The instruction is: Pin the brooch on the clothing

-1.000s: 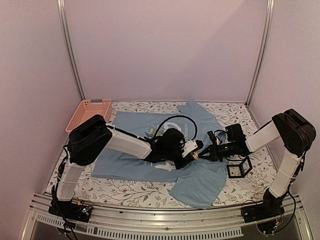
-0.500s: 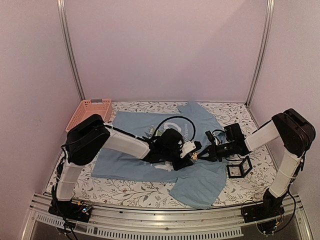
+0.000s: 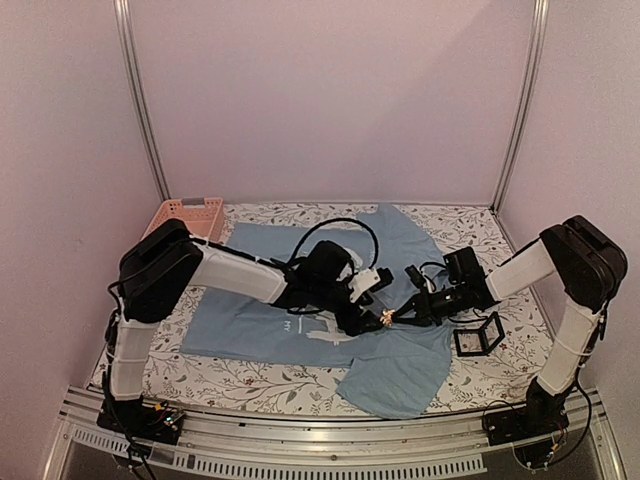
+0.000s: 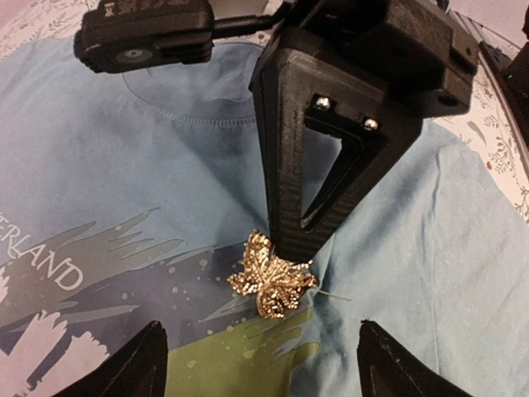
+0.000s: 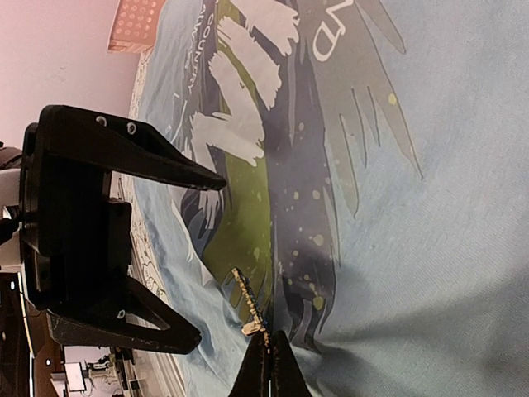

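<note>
- Since the earlier frames, the left gripper (image 3: 362, 312) has let its jaws spread and the left arm has drawn back a little from the brooch (image 3: 385, 318). The right arm has barely shifted.
- Top view: the left arm reaches low from the left across the clothing (image 3: 250, 320), its open fingers just left of the brooch. The right arm comes in level from the right, and the right gripper (image 3: 393, 317) meets the brooch with its fingers pressed together. The brooch lies on the shirt's chest. A small black box frame (image 3: 478, 335) stands to the right of the brooch on the table (image 3: 480, 225), and a pink basket (image 3: 185, 215) sits well apart at the far left.
- Left wrist view: the left gripper (image 4: 264, 364) shows two tips wide apart, with the brooch (image 4: 271, 275) between and beyond them on the clothing (image 4: 124, 165), where the grey streak meets the yellow-green. The right gripper (image 4: 289, 244) points down onto the brooch's top edge and hides the cloth behind it.
- Right wrist view: the right gripper (image 5: 269, 360) is closed, pinching the brooch (image 5: 248, 302), seen edge-on against the clothing (image 5: 430, 207). The left gripper (image 5: 211, 259) stands spread beyond it, and the basket (image 5: 136, 21) is at the far corner.
</note>
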You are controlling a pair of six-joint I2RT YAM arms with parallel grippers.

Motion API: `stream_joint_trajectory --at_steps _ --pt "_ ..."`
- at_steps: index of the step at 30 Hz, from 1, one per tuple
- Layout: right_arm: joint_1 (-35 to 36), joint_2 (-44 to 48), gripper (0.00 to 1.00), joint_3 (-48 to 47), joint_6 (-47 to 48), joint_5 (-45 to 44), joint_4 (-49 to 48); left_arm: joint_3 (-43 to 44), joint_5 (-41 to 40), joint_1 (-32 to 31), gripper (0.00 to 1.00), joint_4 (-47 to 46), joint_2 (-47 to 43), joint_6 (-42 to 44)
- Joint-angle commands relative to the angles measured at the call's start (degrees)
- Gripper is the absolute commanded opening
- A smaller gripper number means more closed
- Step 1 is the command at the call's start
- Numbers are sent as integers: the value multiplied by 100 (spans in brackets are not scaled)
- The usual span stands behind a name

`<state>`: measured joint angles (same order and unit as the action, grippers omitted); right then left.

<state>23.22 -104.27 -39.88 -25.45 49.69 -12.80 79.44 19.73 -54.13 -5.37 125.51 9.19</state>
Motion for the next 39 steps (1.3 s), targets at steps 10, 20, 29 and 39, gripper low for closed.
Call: stream_joint_trajectory --at_steps 10,20,29,39 --pt "44 -139 0 -158 170 237 166 137 769 135 73 -652 573 -204" --pt "47 -167 0 -161 173 308 108 415 795 139 47 -456 756 -161" --pt "43 -164 0 -172 163 339 84 388 940 132 23 -421 720 -158" --pt "42 -182 0 -194 130 388 76 447 1152 146 5 -556 711 -365"
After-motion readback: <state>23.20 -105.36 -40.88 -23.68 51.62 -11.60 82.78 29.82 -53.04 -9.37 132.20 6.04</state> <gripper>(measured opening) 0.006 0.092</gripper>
